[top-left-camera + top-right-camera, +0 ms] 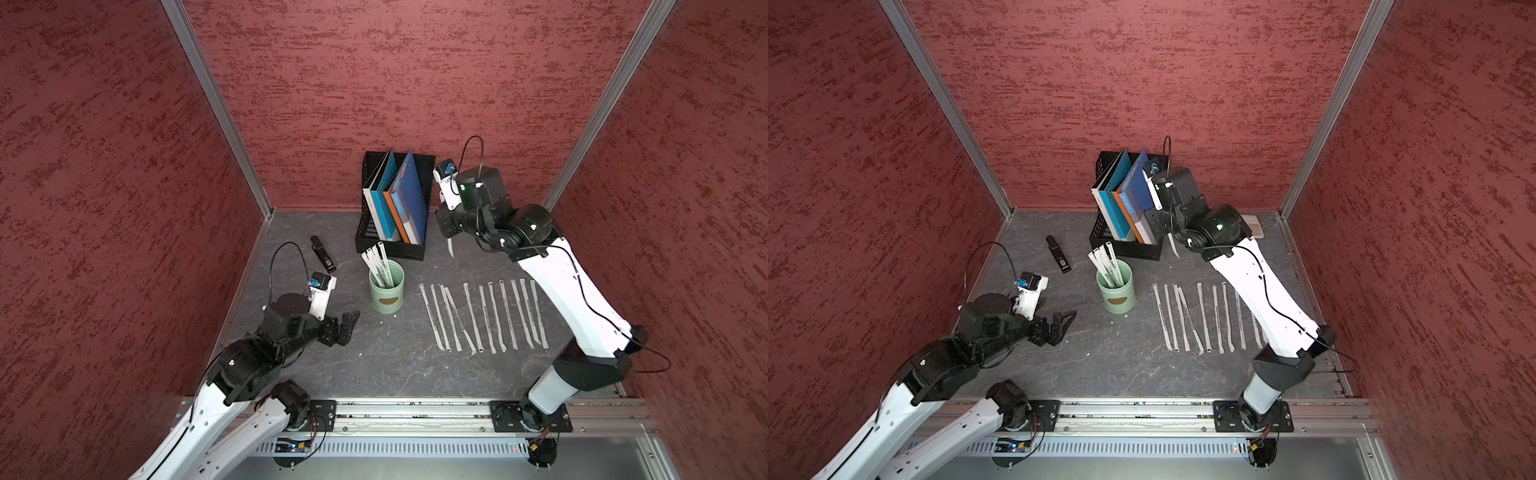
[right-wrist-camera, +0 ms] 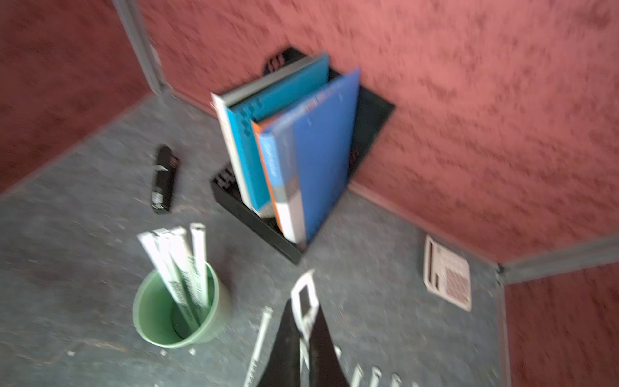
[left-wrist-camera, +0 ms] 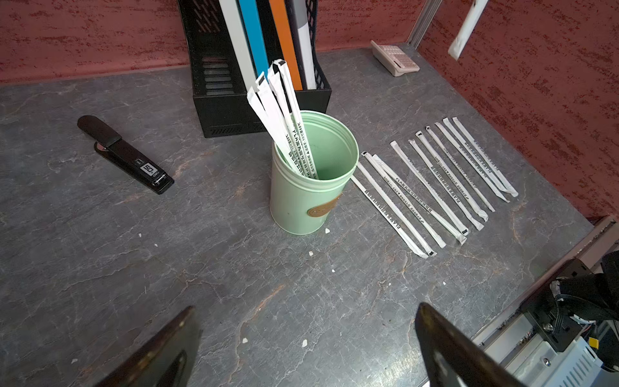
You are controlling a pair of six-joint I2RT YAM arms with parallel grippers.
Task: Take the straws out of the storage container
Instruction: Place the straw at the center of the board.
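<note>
- Three dark red, rough mottled panels enclose the scene in both top views: back wall (image 1: 415,83) across the upper frame, left wall (image 1: 83,208), right wall (image 1: 685,208).
- Back wall is paler and pinker toward the top; light is soft and even.
- Two silver aluminium corner posts, left post (image 1: 216,108) and right post (image 1: 602,104), slant inward to the floor.
- Grey stone-look floor slab (image 1: 374,365) with pale veins, centre frame; small white flecks (image 3: 304,342) show in the left wrist view.
- Silver aluminium rail (image 1: 415,415) runs along the lower frame, with a slotted metal strip (image 1: 395,448) just below.
</note>
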